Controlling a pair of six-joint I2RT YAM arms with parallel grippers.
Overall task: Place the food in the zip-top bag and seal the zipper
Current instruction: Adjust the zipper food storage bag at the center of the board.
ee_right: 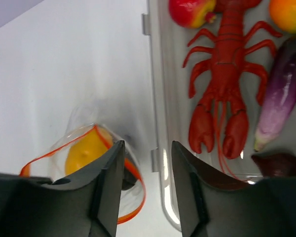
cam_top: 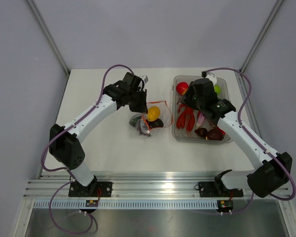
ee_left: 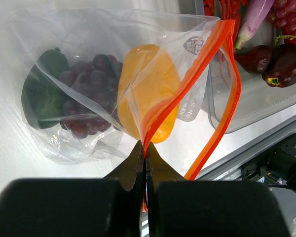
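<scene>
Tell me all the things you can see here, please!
zip-top bag: one, see-through, on the table left of the tub
zipper: one, orange-red, along the bag's mouth
yellow fruit: one, yellow, inside the bag
grapes: one bunch, dark purple, inside the bag
green vegetable: one, dark green, inside the bag
tub: one, clear, right side of the table
lobster: one, red, in the tub
eggplant: one, purple, beside the lobster
red-yellow fruit: one, in the tub
orange fruit: one, in the tub
dark vegetables: two, dark red, tub's near end
table: one, white
left tool: black, shut on the zipper
right tool: black, open, above the tub's left edge
</scene>
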